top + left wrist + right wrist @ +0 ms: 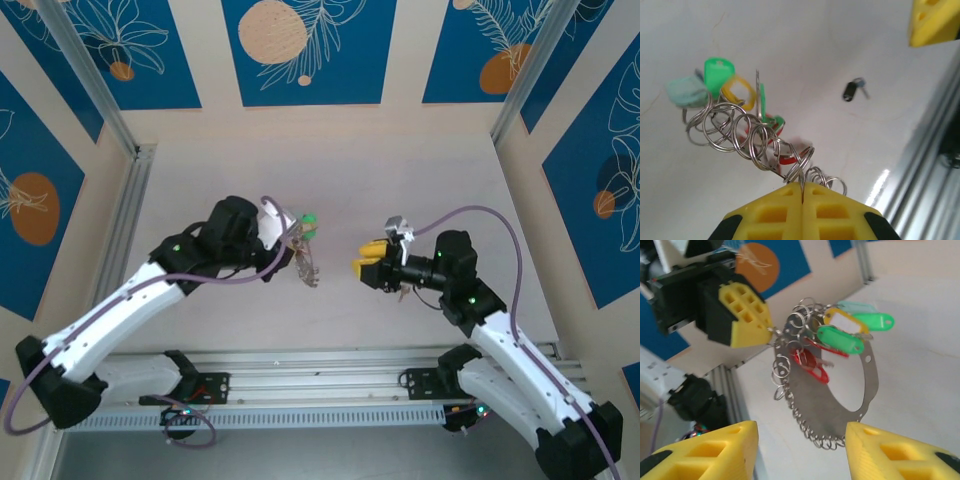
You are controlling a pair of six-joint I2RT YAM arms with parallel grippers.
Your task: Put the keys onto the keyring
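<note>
Work surface: a pale beige table top (420, 170) with a slight sheen, carrying soft reflections of overhead light. Enclosure: cream walls on three sides, fitted with blue panels printed with white leaf outlines and orange discs. The back wall panel (300, 45) is at 12 o'clock, the left wall panel (30, 200) at 9 o'clock and the right wall panel (600, 190) at 3 o'clock. One aluminium post (90, 80) rises at 11 o'clock, a second post (530, 70) at 1 o'clock. A slotted aluminium rail (330, 385) spans the 6 o'clock edge; a side rail (125, 235) runs along 9 o'clock. Lighting even, shadows faint.
</note>
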